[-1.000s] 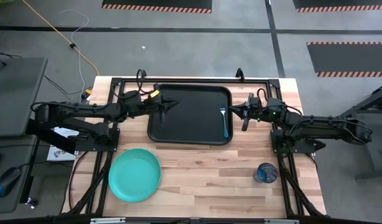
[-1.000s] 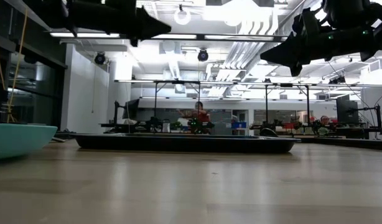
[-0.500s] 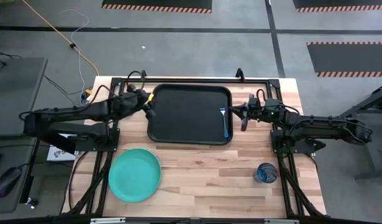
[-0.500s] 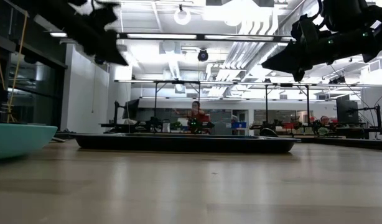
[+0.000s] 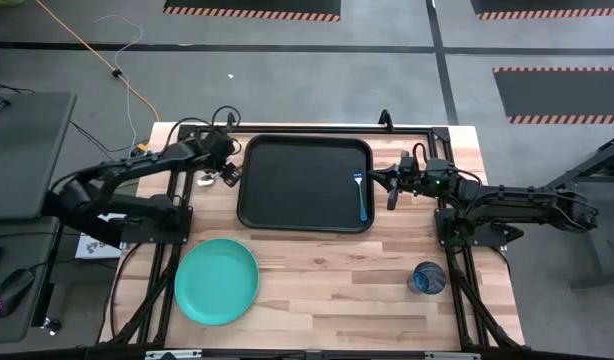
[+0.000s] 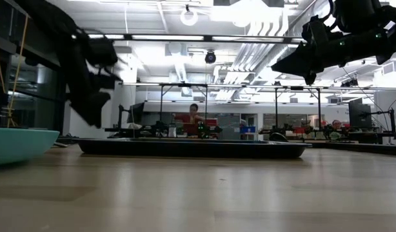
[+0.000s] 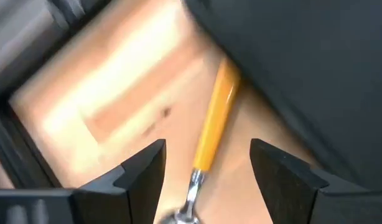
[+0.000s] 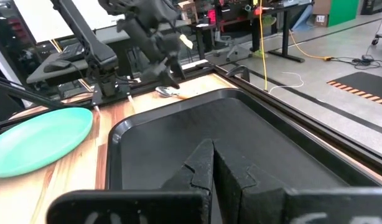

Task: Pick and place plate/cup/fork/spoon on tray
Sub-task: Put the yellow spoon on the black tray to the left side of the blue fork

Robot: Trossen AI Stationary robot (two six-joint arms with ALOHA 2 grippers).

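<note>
- The left gripper (image 5: 227,172) hangs over the wooden table (image 5: 327,270), just beside the left edge of the tray (image 5: 305,184). Its 2 fingers (image 7: 141,168) stand apart and hold nothing.
- Between those fingers, in the left wrist view, lies a spoon (image 7: 206,146) with an orange handle, flat on the wood next to the tray.
- The right gripper (image 5: 391,187) is at the right edge of the tray; its jaws are closed together with nothing between them.
- A blue fork (image 5: 363,197) lies inside the tray, along its right side.
- The plate (image 5: 217,281) rests on the table, in front of the tray's left corner.
- The cup (image 5: 428,278) stands on the table near the right edge, well apart from the tray.
</note>
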